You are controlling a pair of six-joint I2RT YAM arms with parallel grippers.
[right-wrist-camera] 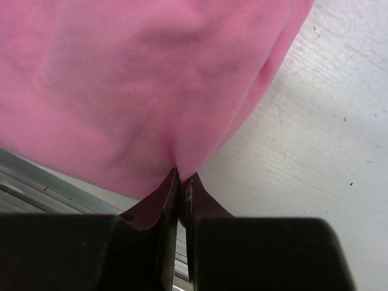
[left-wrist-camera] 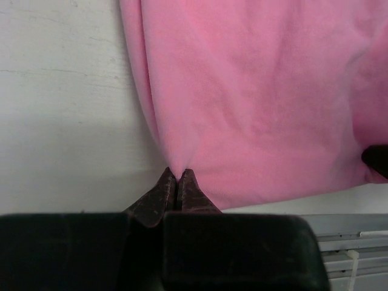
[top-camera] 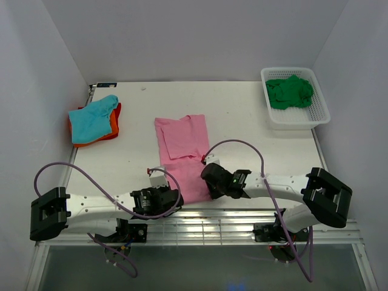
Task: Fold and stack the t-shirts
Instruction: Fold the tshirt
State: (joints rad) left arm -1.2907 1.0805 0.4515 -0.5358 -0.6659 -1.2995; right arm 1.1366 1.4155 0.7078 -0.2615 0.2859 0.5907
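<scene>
The soft pink t-shirt (top-camera: 182, 142), creased, lies on the scuffed white counter (top-camera: 242, 127) just beyond both pincers. The left pincer (left-wrist-camera: 176, 174) and right pincer (right-wrist-camera: 180, 174) each pinch its near hem. Far beyond the right one, a crumpled green t-shirt (top-camera: 290, 92) fills a mesh basket (top-camera: 322, 113).

R hand (right-wrist-camera: 180, 179) fingers pinched together on edge of pink t-shirt (right-wrist-camera: 139, 79); cloth puckers at pinch pt. White bench (right-wrist-camera: 315, 139) to right, metal rail (right-wrist-camera: 42, 182) lower left.
</scene>
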